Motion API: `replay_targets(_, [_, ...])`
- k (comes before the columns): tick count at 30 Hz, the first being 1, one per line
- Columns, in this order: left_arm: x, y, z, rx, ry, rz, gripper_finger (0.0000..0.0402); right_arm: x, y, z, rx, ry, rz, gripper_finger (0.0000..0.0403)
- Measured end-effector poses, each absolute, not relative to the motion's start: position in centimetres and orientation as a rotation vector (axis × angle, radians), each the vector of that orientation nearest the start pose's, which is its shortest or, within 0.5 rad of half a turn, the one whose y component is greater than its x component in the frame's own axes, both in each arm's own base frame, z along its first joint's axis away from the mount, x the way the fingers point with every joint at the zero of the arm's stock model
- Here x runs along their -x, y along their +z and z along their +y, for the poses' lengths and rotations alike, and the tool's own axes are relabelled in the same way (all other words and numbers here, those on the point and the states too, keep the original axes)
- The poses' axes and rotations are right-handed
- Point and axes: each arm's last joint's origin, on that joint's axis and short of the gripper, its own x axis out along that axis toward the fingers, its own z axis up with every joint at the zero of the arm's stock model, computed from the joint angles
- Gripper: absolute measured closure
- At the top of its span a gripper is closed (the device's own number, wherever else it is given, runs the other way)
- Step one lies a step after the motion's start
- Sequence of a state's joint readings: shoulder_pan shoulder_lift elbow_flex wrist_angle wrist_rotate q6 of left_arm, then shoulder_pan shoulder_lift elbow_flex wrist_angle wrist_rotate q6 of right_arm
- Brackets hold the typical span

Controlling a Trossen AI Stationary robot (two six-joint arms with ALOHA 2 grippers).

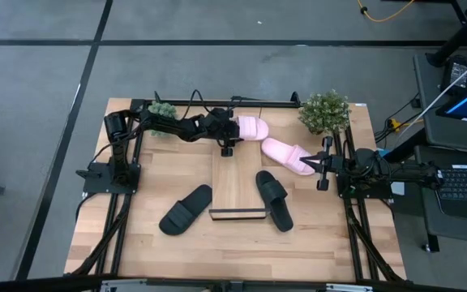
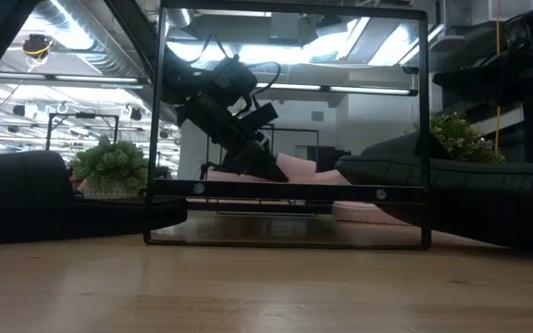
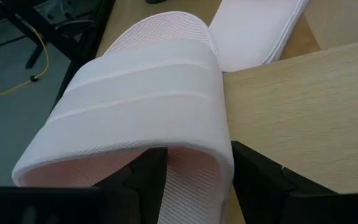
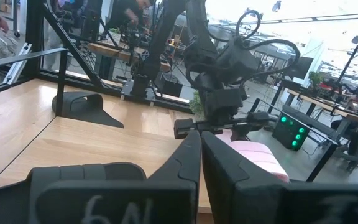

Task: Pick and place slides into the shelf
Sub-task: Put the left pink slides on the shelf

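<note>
Pink slide (image 3: 148, 93) between parted left fingers (image 3: 260, 180)

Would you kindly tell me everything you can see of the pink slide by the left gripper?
The pink slide is pale pink with one wide ribbed strap and a textured footbed, and looks like soft foam. It lies at the far end of the shelf, partly over the board. The left gripper is at its strap end, and its open fingers straddle one side of the strap. Whether they touch it is unclear. The second pink slide lies just beside it.
</note>
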State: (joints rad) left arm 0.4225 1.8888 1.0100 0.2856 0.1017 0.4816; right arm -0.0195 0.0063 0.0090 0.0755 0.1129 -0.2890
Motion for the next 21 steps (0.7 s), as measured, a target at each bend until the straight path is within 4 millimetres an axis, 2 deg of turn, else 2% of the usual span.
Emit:
replay_targets(4, [-35.1, 15.2, 15.5, -0.305, 0.162, 0.648, 0.0239, -9.7, 17.3, -0.5, 0.285, -0.142, -0.053, 0.0384])
replay_targets(12, [-34.6, 16.8, 15.3, -0.3, 0.167, 0.634, 0.0239, -9.7, 17.1, -0.5, 0.266, -0.139, -0.04, 0.0384])
replay_targets(21, [-33.6, 16.7, 14.9, -0.248, 0.159, 0.753, 0.0239, -9.7, 17.1, -0.5, 0.266, -0.139, -0.038, 0.0384])
